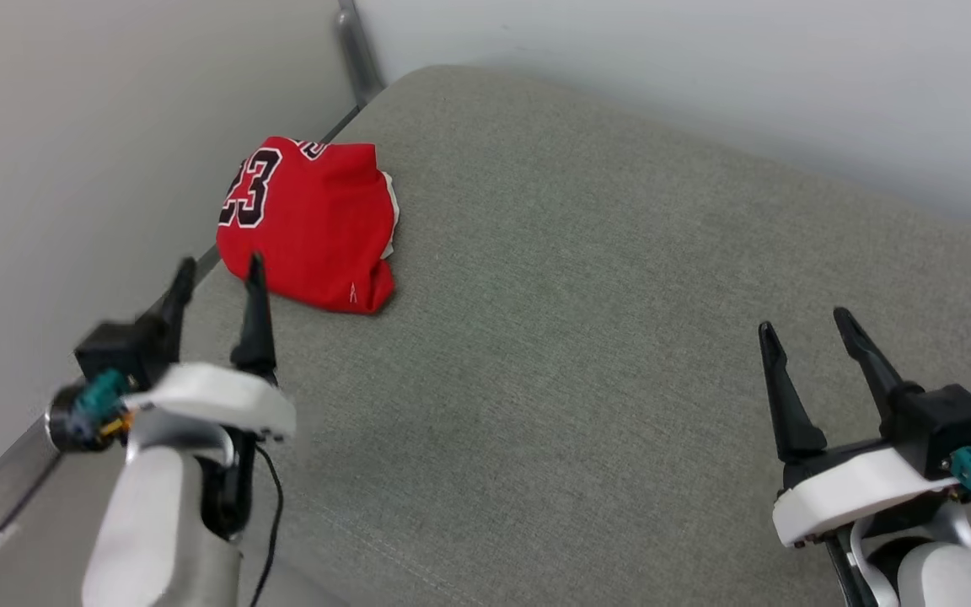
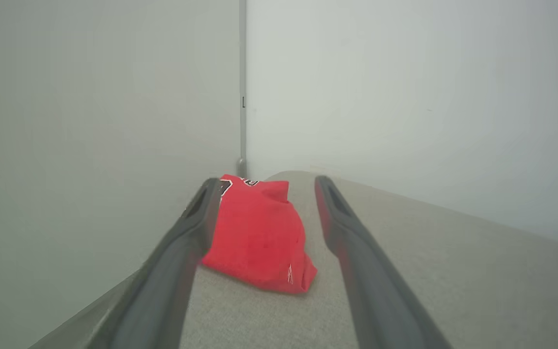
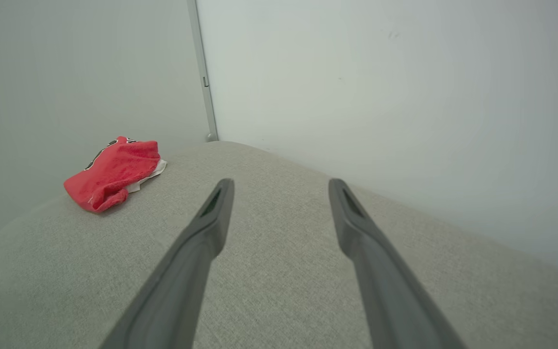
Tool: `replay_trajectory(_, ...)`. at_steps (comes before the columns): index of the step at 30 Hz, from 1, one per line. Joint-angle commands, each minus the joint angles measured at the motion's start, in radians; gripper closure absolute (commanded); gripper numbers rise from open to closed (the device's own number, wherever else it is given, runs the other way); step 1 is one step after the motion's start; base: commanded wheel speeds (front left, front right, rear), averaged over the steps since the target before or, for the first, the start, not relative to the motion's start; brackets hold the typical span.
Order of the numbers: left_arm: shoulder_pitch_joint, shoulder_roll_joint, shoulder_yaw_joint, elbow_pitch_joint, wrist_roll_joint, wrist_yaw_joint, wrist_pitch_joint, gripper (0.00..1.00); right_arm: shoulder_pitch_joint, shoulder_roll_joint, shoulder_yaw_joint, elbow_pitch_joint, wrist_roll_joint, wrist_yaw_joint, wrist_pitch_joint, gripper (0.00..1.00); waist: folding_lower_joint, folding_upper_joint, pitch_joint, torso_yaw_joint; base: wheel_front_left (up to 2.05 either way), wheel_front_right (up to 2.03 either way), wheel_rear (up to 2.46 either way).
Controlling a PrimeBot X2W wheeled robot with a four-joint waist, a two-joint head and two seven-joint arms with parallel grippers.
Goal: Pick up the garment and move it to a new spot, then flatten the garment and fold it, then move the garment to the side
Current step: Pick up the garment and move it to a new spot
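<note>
Head: folded red "23" jersey [image 1: 308,228] at 10 o'clock, by cushion's [image 1: 578,295] left edge; bare room toward 3. L gripper [image 1: 221,263] fingers apart, near jersey; R gripper [image 1: 802,321] apart, well off.
L wrist: jersey [image 2: 259,237] at 12.
R wrist: jersey [image 3: 112,172] at 10.

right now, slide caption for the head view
Folded red jersey garment at grey fabric cushion's left edge; left gripper open near it, right gripper open apart.

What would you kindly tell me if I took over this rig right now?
Left tool: open, empty, just short of the shirt.
Right tool: open, empty, over bare cushion, far from the shirt.
Shirt: a compact folded bundle at the cushion's far left corner, by the wall.
Done: nothing yet.
Left: pick up and move the shirt, flatten, fold, set aside.
</note>
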Motion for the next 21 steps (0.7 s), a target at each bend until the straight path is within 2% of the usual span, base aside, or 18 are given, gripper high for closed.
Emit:
replay_trajectory(1, -0.049, 0.010, 0.010, 0.014, -0.016, -0.005, 0.022, 0.00, -0.030, 0.001, 0.004, -0.017, -0.011, 0.000, 0.010, 0.00, 0.0000, 0.0000, 0.044, -0.026, 0.00, 0.00, 0.00)
replay_trajectory(3, -0.130, 0.035, 0.026, 0.039, -0.039, -0.006, 0.068, 0.00, -0.050, 0.001, 0.015, -0.042, -0.035, 0.000, 0.030, 0.00, 0.0000, 0.0000, 0.094, -0.054, 0.00, 0.00, 0.00)
replay_trajectory(11, -0.402, 0.156, 0.061, 0.220, -0.137, -0.024, 0.381, 0.00, -0.142, 0.000, 0.046, -0.120, -0.098, 0.000, 0.079, 0.00, 0.0000, 0.0000, 0.305, -0.162, 0.00, 0.00, 0.00)
replay_trajectory(15, -0.489, 0.234, 0.060, 0.327, -0.182, -0.034, 0.553, 0.00, -0.182, 0.001, 0.056, -0.120, -0.105, 0.000, 0.076, 0.00, 0.0000, 0.0000, 0.382, -0.207, 0.00, 0.00, 0.00)
replay_trajectory(21, -0.546, 0.319, 0.067, 0.467, -0.249, -0.038, 0.723, 0.00, -0.233, 0.001, 0.079, -0.110, -0.107, 0.000, 0.064, 0.00, 0.0000, 0.0000, 0.462, -0.261, 0.00, 0.00, 0.00)
